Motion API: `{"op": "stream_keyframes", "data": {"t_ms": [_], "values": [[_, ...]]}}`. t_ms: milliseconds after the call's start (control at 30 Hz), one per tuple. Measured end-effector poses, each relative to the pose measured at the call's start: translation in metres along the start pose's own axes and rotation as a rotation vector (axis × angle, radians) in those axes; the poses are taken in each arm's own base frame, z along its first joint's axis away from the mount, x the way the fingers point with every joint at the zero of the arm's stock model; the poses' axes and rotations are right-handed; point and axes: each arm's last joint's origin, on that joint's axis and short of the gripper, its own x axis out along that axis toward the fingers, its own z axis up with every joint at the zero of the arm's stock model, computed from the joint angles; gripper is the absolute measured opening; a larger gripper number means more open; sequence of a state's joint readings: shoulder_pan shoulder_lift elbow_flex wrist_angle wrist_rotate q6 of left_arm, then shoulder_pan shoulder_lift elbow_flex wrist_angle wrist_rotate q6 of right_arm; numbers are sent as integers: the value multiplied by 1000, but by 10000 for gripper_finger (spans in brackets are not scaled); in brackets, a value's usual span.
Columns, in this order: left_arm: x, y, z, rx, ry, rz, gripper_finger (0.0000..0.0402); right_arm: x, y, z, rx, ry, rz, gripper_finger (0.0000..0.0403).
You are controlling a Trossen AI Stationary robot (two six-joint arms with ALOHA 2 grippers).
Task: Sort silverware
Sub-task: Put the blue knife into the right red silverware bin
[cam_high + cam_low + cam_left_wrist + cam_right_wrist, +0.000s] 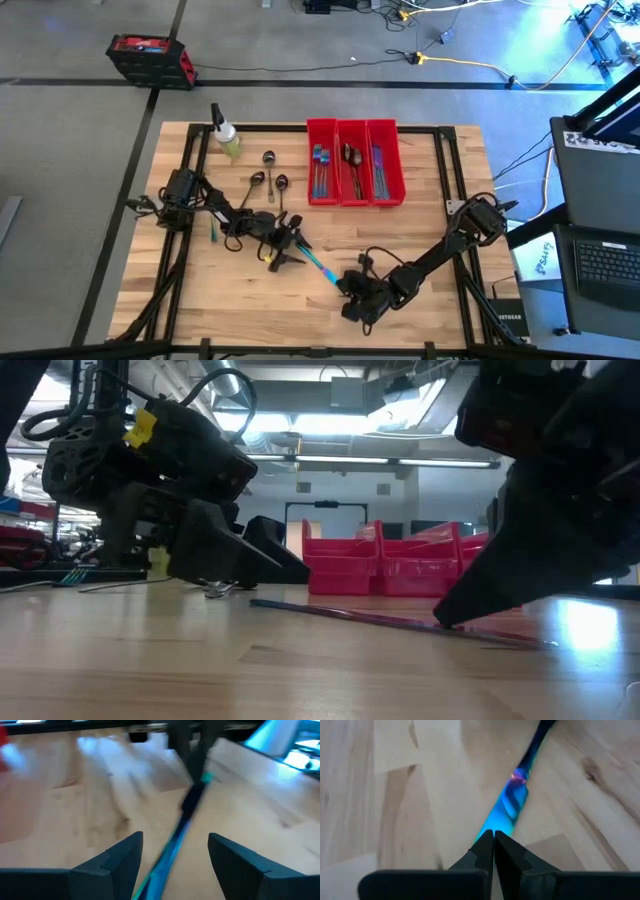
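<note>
A thin iridescent blue-teal piece of silverware [320, 263] is just above the wooden table near its front middle. My right gripper [493, 834], shut, comes from the table's right and has its tips at the piece's near-right end. My left gripper [175, 837] is open at the piece's other end, one finger on each side of it without touching. Three dark spoons [268, 172] lie on the table left of three red bins [355, 128]. My right gripper has its shut fingertips at the piece's near-right end [496, 822], slanting down from the table's right. The fingers lie roughly along the piece, which is off the table. Whether any of it sits between the fingers, I cannot tell.
The red bins at the far middle hold sorted silverware. A small spray bottle [226, 138] stands at the far left. Another teal piece [213, 232] lies beside my left arm. Black frame rails [440, 150] run along the table's sides. Bare wood lies between the grippers and the bins.
</note>
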State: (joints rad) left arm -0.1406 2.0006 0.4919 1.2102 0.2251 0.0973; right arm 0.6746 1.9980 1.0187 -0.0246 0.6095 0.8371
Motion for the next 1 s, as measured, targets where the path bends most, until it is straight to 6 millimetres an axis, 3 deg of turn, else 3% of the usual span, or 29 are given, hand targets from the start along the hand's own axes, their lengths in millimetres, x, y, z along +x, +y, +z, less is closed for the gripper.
{"op": "stream_keyframes", "data": {"t_ms": [367, 1000], "values": [[0, -2, -8, -38, 78, -50, 213, -1, -3, -2, -10, 35, -28, 0], [3, 0, 0, -7, 27, -7, 213, -2, -11, -7, -195, 78, -99, 0]]}}
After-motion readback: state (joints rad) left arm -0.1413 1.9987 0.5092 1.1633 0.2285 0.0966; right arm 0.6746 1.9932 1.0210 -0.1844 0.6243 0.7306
